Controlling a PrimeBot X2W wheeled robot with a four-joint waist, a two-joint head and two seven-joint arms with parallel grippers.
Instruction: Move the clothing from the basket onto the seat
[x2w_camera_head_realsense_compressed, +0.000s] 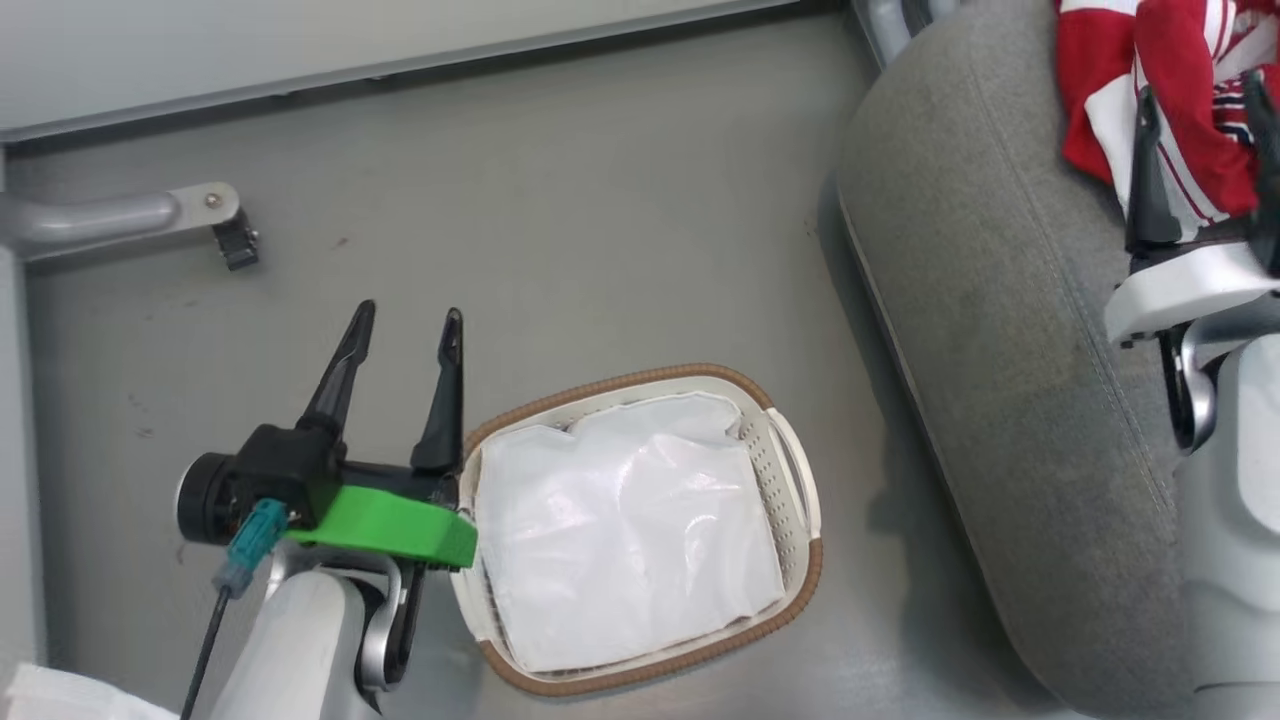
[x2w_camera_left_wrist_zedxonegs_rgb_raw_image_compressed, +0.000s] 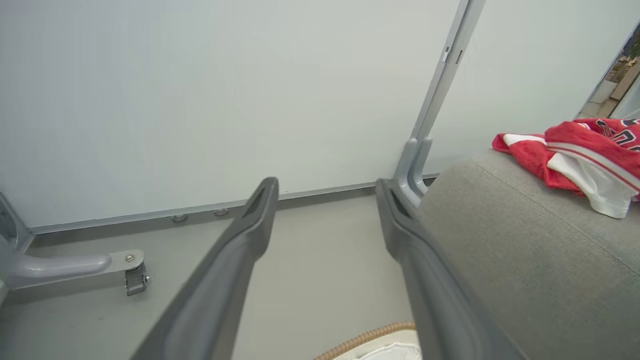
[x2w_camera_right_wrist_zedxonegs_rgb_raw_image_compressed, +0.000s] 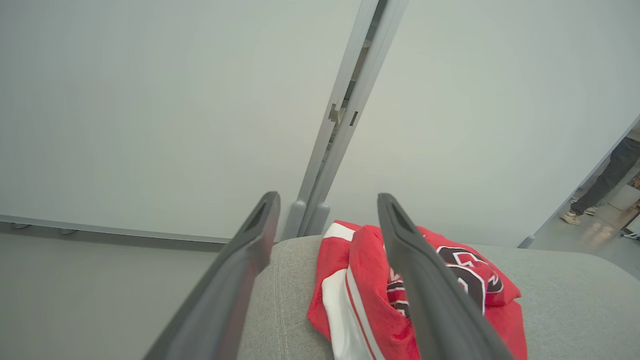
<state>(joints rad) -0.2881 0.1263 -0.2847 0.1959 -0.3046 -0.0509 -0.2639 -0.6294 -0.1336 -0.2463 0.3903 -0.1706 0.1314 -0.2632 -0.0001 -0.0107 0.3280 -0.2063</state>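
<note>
Red white-striped clothing (x2w_camera_head_realsense_compressed: 1180, 110) heaped on grey fabric seat (x2w_camera_head_realsense_compressed: 1000, 300), looks delivered; right hand (x2w_camera_right_wrist_zedxonegs_rgb_raw_image_compressed: 328, 200) wide by it, left hand (x2w_camera_head_realsense_compressed: 410, 312) wide, empty, beside cream perforated plastic basket (x2w_camera_head_realsense_compressed: 800, 480).

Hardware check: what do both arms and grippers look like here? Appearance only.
Left gripper: two long dark tapered fingers on a black body, bright green bracket beneath, teal connector with a black cable, glossy white forearm with a silver joint ring. Right gripper: same dark fingers, white housing, pale forearm shell with a black ring.
</note>
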